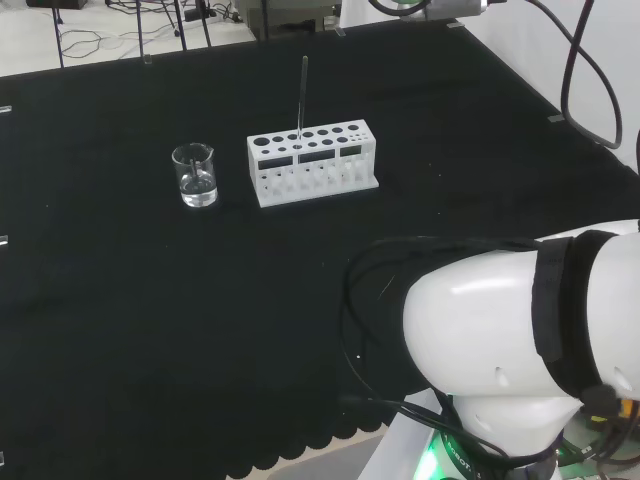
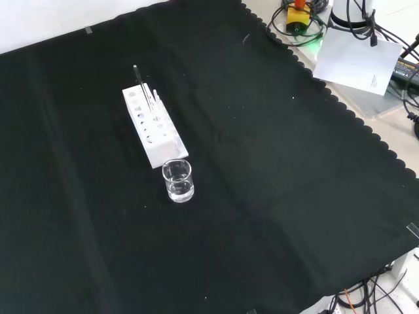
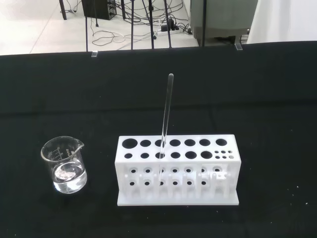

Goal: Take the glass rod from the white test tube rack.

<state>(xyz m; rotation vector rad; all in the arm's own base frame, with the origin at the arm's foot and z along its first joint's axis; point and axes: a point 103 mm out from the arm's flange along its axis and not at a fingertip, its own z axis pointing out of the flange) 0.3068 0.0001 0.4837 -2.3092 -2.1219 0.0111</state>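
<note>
A white test tube rack [image 1: 312, 161] stands on the black cloth, seen as well in the front view [image 2: 154, 125] and the wrist view [image 3: 176, 168]. A thin clear glass rod [image 1: 302, 96] stands nearly upright in one of its holes, rising well above the rack [image 2: 139, 82] [image 3: 165, 115]. In the wrist view the rod sits in a front-row hole toward the beaker end of the rack. The wrist camera looks at the rack from some distance.
A small clear glass beaker [image 1: 195, 175] with a little clear liquid stands beside the rack's end [image 2: 178, 180] [image 3: 64, 165]. The arm's white links [image 1: 520, 340] fill the head view's lower right. Cables and stands lie beyond the cloth's far edge.
</note>
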